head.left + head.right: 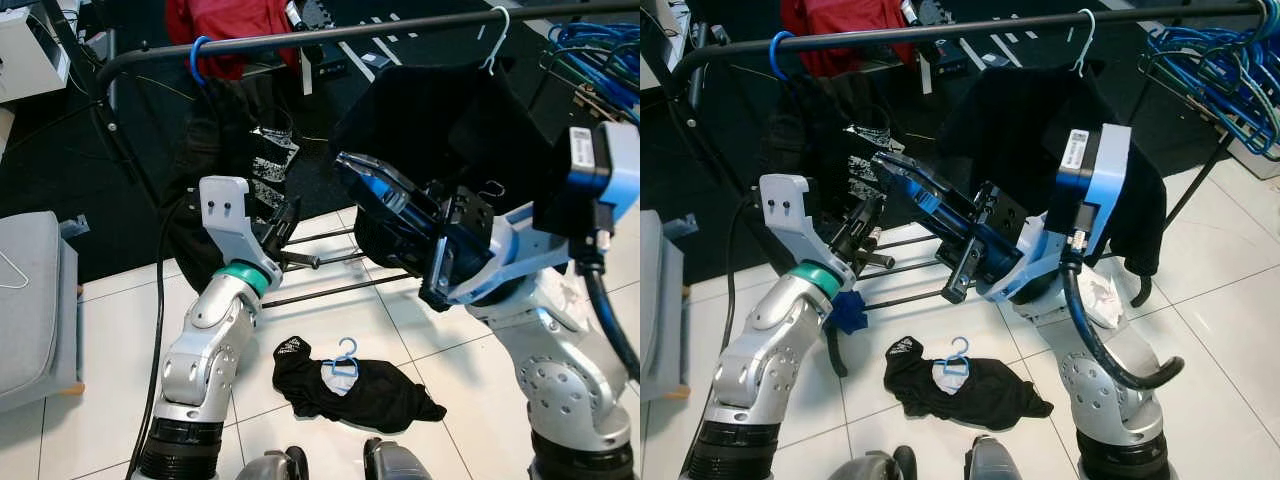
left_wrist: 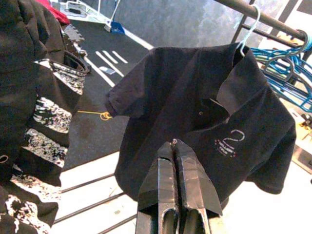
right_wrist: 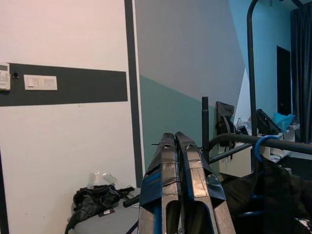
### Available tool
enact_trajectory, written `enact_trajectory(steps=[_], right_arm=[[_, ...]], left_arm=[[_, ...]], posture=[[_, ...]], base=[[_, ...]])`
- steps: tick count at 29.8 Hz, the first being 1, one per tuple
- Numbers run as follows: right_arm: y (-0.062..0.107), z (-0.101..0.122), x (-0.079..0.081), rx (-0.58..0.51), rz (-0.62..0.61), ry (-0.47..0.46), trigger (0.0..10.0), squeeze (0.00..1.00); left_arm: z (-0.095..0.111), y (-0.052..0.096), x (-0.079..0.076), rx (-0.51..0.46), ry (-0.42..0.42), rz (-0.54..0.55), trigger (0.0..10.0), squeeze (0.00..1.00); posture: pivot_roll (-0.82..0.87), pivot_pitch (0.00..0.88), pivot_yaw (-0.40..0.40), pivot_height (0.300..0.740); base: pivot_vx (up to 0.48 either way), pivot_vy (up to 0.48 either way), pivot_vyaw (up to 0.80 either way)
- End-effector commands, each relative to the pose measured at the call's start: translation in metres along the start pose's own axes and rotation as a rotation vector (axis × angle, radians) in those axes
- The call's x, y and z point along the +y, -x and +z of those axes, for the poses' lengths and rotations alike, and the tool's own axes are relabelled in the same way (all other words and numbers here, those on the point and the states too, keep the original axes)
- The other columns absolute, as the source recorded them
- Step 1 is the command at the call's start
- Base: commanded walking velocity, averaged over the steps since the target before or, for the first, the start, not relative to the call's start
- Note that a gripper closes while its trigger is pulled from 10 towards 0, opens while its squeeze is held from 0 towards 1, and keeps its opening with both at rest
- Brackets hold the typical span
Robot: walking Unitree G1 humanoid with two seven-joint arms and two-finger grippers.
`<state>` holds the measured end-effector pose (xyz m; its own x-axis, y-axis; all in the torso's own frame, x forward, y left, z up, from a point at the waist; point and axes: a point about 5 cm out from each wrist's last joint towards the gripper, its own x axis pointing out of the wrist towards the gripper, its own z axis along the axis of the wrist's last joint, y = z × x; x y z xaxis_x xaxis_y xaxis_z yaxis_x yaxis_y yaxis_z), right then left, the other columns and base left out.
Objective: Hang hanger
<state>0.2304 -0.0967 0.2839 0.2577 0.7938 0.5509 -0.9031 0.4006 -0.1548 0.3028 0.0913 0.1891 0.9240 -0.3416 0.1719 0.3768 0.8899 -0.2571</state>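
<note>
Hanger [image 1: 345, 362] lies on floor with black shirt (blue, seemingly) — left pincer [image 2: 174, 146], right pincer [image 3: 174, 139] both clenched, empty.

Silver jointed arms, teal wrist ring, blue-trimmed black-fingered right hand [image 1: 902, 172].

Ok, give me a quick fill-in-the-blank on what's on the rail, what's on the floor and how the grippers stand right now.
1. The black polo shirt hangs from the rail on a ____ hanger.
2. A second black garment lies on the ____, with a blue hanger on it.
3. The left gripper has its fingers ____, holding nothing.
4. The right gripper has its fingers ____ too.

Missing words: white; floor; shut; shut
</note>
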Motion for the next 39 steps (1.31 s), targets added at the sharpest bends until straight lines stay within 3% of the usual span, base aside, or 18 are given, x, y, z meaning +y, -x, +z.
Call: enact_trajectory(steps=[1, 5, 6, 8, 9, 10, 12, 13, 14, 22, 28, 32, 39], right_arm=[[0.001, -0.001, -0.001, 0.005, -0.018, 0.015, 10.0, 0.0], [0.0, -0.001, -0.011, 0.025, -0.1, 0.085, 10.0, 0.0], [-0.002, -0.005, -0.025, 0.076, -0.214, 0.209, 10.0, 0.0], [-0.002, -0.005, -0.025, 0.076, -0.214, 0.209, 10.0, 0.0], [-0.006, -0.008, -0.038, 0.139, -0.312, 0.396, 10.0, 0.0], [-0.006, -0.008, -0.038, 0.139, -0.312, 0.396, 10.0, 0.0], [-0.017, -0.004, -0.047, 0.132, -0.399, 0.687, 10.0, 0.0], [-0.017, -0.004, -0.047, 0.132, -0.399, 0.687, 10.0, 0.0], [-0.021, -0.002, -0.046, 0.105, -0.407, 0.745, 10.0, 0.0], [-0.035, -0.002, -0.032, 0.043, -0.361, 0.746, 10.0, 0.0], [-0.035, -0.002, -0.032, 0.037, -0.367, 0.738, 10.0, 0.0], [-0.037, -0.005, -0.036, 0.009, -0.403, 0.808, 10.0, 0.0], [-0.038, -0.005, -0.035, -0.002, -0.407, 0.824, 10.0, 0.0]], left_arm=[[-0.007, 0.003, 0.003, 0.029, 0.0, 0.012, 10.0, 0.0], [-0.007, 0.003, 0.003, 0.029, -0.007, 0.013, 10.0, 0.0], [-0.007, 0.003, 0.004, 0.029, -0.016, 0.012, 10.0, 0.0], [-0.007, 0.003, 0.004, 0.029, -0.016, 0.012, 10.0, 0.0], [-0.008, 0.004, 0.004, 0.031, -0.022, 0.012, 10.0, 0.0], [-0.008, 0.004, 0.004, 0.031, -0.022, 0.012, 10.0, 0.0], [-0.008, 0.003, 0.002, 0.031, -0.027, 0.009, 10.0, 0.0], [-0.008, 0.003, 0.002, 0.031, -0.027, 0.009, 10.0, 0.0], [-0.008, 0.002, 0.002, 0.03, -0.028, 0.008, 10.0, 0.0], [-0.007, 0.002, 0.003, 0.029, -0.03, 0.014, 10.0, 0.0], [-0.007, 0.002, 0.004, 0.03, -0.03, 0.015, 10.0, 0.0], [-0.007, 0.002, 0.004, 0.029, -0.031, 0.016, 10.0, 0.0], [-0.007, 0.003, 0.004, 0.03, -0.032, 0.016, 10.0, 0.0]], posture=[[-0.2, 0.049, 0.117, 0.74], [-0.2, 0.048, 0.118, 0.74], [-0.2, 0.048, 0.119, 0.74], [-0.2, 0.048, 0.119, 0.74], [-0.2, 0.048, 0.12, 0.74], [-0.2, 0.048, 0.12, 0.74], [-0.2, 0.048, 0.12, 0.74], [-0.2, 0.048, 0.12, 0.74], [-0.2, 0.048, 0.12, 0.74], [-0.19, 0.048, 0.119, 0.74], [-0.2, 0.049, 0.121, 0.74], [-0.2, 0.049, 0.121, 0.74], [-0.19, 0.051, 0.121, 0.74]], base=[[0.0, 0.0, 0.0], [0.0, 0.0, 0.0], [0.0, 0.0, 0.0], [0.0, 0.0, 0.0], [0.0, 0.0, 0.0], [0.0, 0.0, 0.0], [0.0, 0.0, 0.0], [0.0, 0.0, 0.0], [0.0, 0.0, 0.0], [0.0, 0.0, 0.0], [0.0, 0.0, 0.0], [0.0, 0.0, 0.0], [0.0, 0.0, 0.0]])
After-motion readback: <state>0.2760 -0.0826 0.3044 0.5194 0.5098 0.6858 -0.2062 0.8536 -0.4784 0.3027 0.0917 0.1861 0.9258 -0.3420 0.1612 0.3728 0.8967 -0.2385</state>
